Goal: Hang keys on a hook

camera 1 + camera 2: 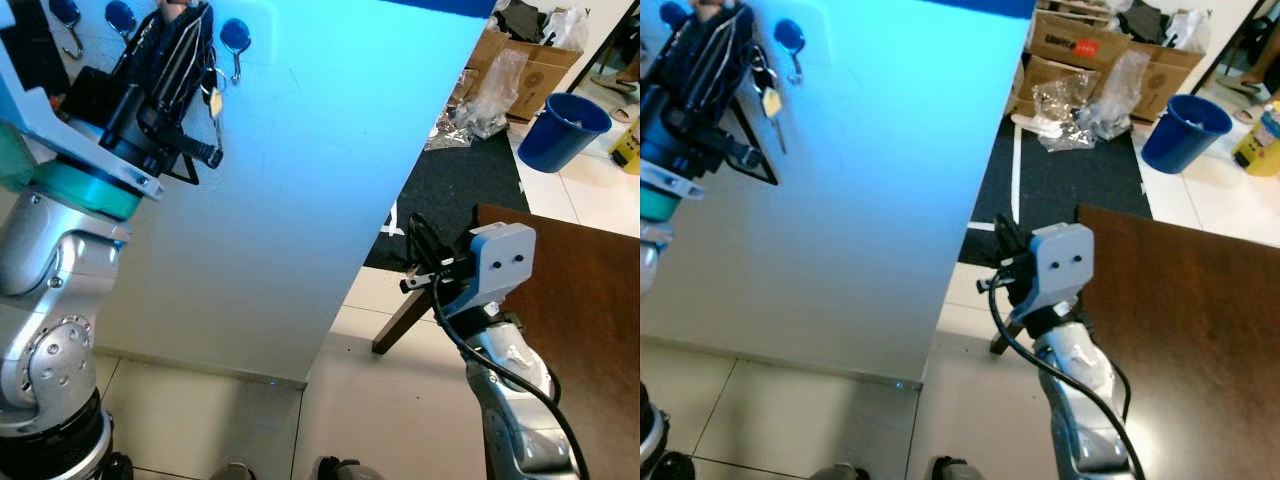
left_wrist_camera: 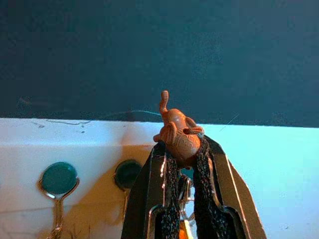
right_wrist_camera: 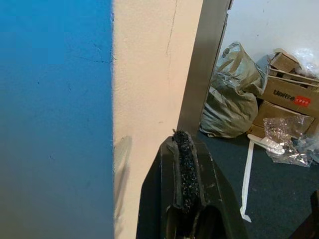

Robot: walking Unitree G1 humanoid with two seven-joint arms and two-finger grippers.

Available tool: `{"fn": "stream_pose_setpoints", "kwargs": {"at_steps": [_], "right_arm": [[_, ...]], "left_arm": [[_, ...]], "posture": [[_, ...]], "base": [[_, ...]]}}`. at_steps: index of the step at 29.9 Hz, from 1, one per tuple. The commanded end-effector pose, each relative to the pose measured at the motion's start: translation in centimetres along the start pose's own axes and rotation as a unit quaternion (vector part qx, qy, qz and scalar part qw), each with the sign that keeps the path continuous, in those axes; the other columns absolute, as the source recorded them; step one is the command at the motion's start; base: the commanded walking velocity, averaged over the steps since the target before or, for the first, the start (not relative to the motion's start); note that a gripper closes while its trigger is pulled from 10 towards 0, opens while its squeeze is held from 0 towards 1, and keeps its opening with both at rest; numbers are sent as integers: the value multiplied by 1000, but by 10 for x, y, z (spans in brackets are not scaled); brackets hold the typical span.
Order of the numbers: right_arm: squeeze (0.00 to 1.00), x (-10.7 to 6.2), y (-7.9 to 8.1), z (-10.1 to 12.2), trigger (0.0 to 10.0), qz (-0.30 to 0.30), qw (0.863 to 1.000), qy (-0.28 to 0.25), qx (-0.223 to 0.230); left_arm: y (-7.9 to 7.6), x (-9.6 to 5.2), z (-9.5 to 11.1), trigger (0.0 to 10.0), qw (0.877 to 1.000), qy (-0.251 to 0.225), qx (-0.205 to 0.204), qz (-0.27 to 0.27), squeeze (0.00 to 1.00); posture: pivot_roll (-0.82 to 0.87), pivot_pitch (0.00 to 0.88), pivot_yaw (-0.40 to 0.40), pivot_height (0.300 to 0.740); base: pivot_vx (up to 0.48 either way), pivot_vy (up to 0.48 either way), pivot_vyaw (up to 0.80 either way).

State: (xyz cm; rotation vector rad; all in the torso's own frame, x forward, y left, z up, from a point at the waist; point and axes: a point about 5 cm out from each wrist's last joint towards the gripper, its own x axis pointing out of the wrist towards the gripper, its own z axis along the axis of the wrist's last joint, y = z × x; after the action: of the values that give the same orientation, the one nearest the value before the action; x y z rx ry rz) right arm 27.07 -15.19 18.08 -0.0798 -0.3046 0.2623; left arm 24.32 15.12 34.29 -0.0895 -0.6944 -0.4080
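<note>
Reaching up against the wall, the left gripper is held at a row of blue-capped hooks. Its black fingers are clamped on the keys: in the left wrist view a brown figurine charm is pinched between the padded tips, with metal rings glimpsed lower down between the fingers. In the eye views a key with a yellowish head is seen dangling just below the gripper, close to the wall and just beside the nearest hook. Whether the keyring is already over a hook cannot be told, since the fingers cover that spot. Two more hooks are seen in the left wrist view, fixed to the pale wall under a dark band.

The right gripper is held low, well apart from the hooks, near the corner of a dark brown table. Its fingers are pressed together with nothing between them, as the right wrist view shows.

Beyond the wall, a dark mat is spread on the tiled floor, with cardboard boxes, clear plastic bags and a blue bucket placed around it.
</note>
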Motion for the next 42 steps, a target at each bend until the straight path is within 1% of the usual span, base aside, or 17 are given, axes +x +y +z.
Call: {"fn": "stream_pose_setpoints", "kwargs": {"at_steps": [1, 6, 12, 27, 30, 33, 36, 41, 42], "right_arm": [[0, -2, 0, -4, 10000, -2, 1000, 9, 4], [0, -3, 0, -5, 10000, -2, 1000, 9, 4], [0, -3, 0, -5, 10000, -4, 1000, 9, 3], [0, -4, -1, -4, 10000, -6, 1000, 8, 2], [0, -4, -1, -4, 10000, -7, 1000, 8, 1], [0, -4, -1, -4, 10000, -7, 1000, 8, 2], [0, -5, -1, -4, 10000, -7, 1000, 9, 1], [0, -5, -1, -4, 10000, -8, 1000, 9, 2], [0, -6, -1, -5, 10000, -9, 1000, 10, 2]], "left_arm": [[-2, -1, 0, 10000, 1000, 2, -8, 2, 0], [-3, -1, -6, 10000, 1000, 9, -15, 13, 0], [-4, 1, -10, 10000, 1000, 15, -24, 11, 0], [-9, 5, -15, 10000, 999, 16, -40, 3, 0], [-9, 7, -17, 10000, 999, 17, -39, 11, 0], [-7, 8, -19, 10000, 999, 19, -34, 25, 0], [1, 9, -26, 10000, 998, 35, -17, 56, 0], [4, 8, -31, 10000, 997, 47, -8, 62, 0], [8, -4, -48, 10000, 993, 91, 14, 70, 0]], "posture": [[52, 101, -4, 740], [50, 99, -3, 740], [44, 93, 2, 740], [35, 91, 4, 740], [35, 91, 4, 740], [34, 92, 4, 740], [33, 93, 7, 740], [33, 95, 9, 740], [34, 98, 10, 740]], "base": [[0, 0, 0], [0, 0, 0], [0, 0, 0], [0, 0, 0], [0, 0, 0], [0, 0, 0], [0, 0, 0], [0, 0, 0], [0, 0, 0]]}}
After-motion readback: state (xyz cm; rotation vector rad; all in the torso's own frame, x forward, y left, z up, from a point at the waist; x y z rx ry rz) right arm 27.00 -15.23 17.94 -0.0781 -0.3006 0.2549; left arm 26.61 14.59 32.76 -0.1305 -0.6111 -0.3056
